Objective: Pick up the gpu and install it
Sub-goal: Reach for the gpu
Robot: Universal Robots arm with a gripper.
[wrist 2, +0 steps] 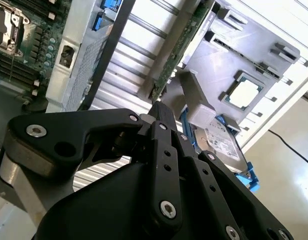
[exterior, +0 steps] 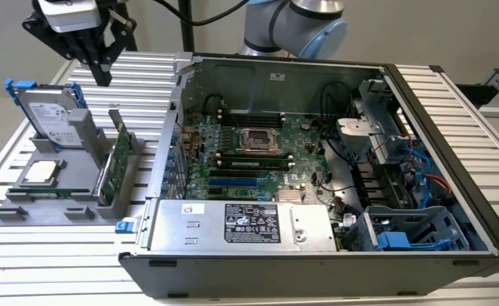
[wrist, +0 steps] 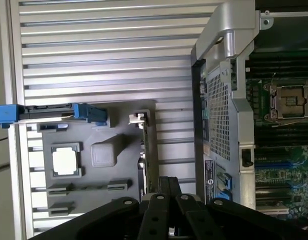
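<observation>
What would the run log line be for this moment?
gripper: shut, empty, above gray fixture | gpu: upright in fixture, not grasped | computer case: open, gpu not installed

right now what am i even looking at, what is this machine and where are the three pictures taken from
It is a robot arm with a black tool, shut and empty, hanging above a grey holder. The exterior view comes from a camera off the arm; both wrist views ride on the arm, looking past the tool. On the slatted table lie an open computer case and that holder, which carries a hard drive, a chip and the gpu, standing on edge.
</observation>
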